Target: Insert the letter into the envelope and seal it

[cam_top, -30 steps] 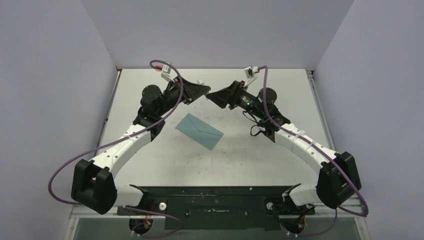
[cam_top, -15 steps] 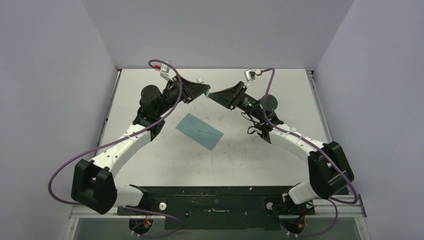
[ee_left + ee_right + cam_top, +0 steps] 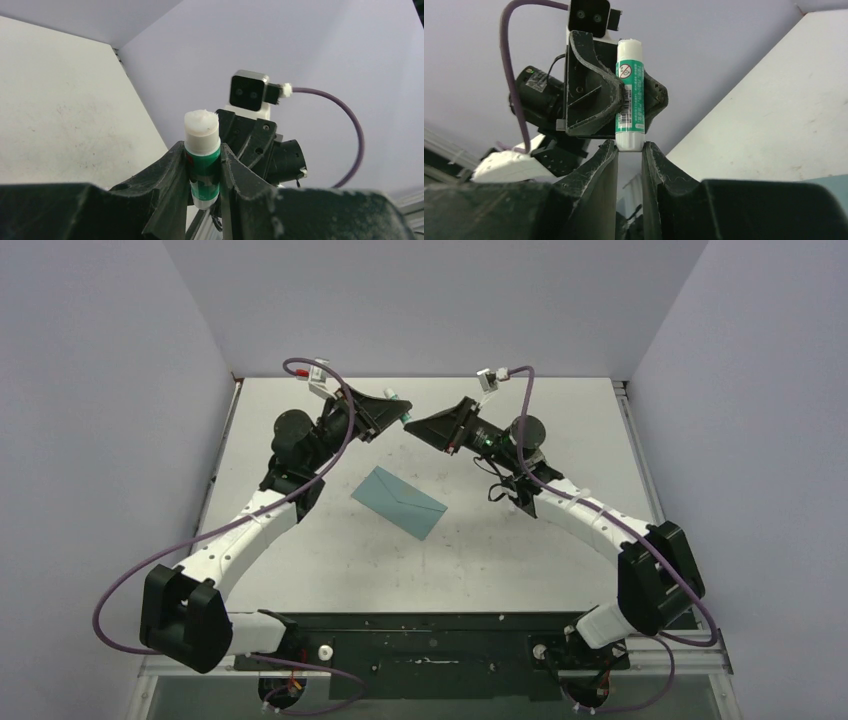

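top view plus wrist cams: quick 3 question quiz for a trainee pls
1. True or false: the envelope hangs from the right gripper.
2. The left gripper clamps: a) the letter b) the glue stick c) the envelope.
3. Fill in: in the right wrist view, the right gripper's fingers bracket the stick's ____ end.
Key: 1 false, it lies flat on the table. 2 b. 3 lower.

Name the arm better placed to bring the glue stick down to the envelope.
Left, probably: the left pincer grips the glue stick mid-body; the right pincer only pinches its end.
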